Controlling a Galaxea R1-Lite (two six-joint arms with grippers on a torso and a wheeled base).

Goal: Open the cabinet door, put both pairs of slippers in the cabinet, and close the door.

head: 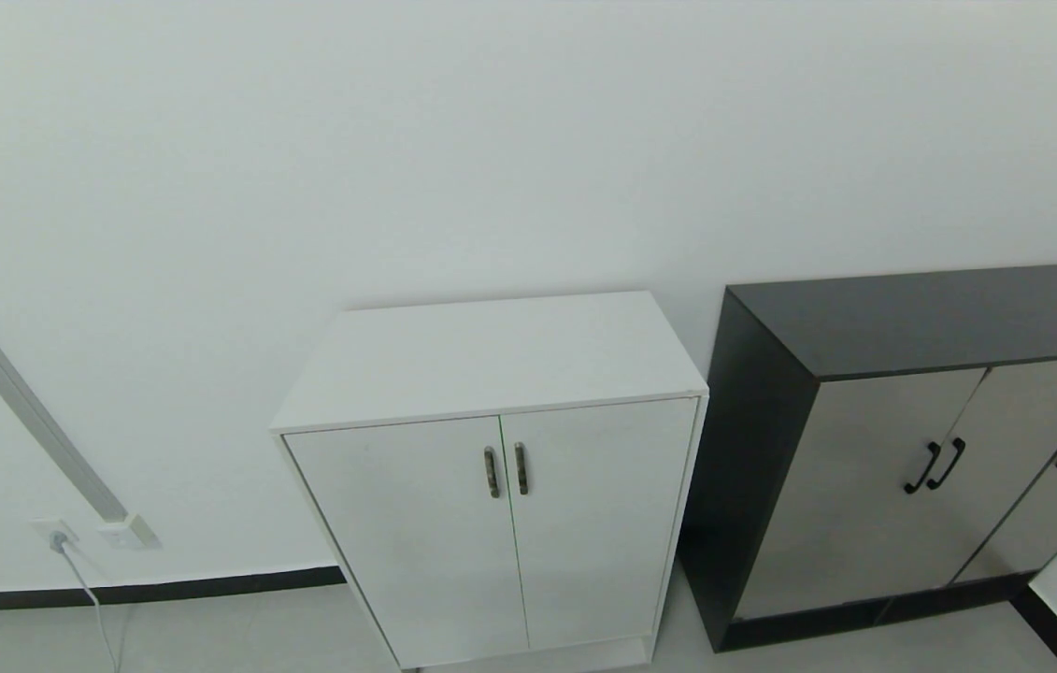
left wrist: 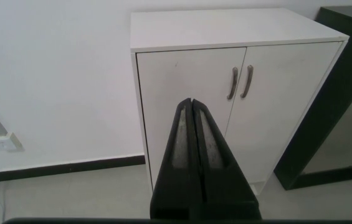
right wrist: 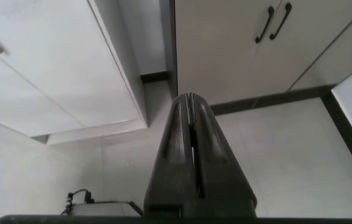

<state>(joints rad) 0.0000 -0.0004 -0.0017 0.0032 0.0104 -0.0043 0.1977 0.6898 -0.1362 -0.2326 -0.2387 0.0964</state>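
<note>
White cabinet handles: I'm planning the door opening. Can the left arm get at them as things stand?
Probably yes: the left end effector, shut, points toward the handles of the white cabinet, with nothing between; whether it reaches that far is unclear.

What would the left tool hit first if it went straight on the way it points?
Probably the white cabinet's closed left door, left of its handle; the shut left tool aims there, though depth is unclear.

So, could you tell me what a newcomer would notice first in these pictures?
A white two-door cabinet stands against the wall in the middle, doors closed. Beside it, on the robot's right, stands a black cabinet with grey glossy doors. The shut left gripper points toward the white one.
</note>
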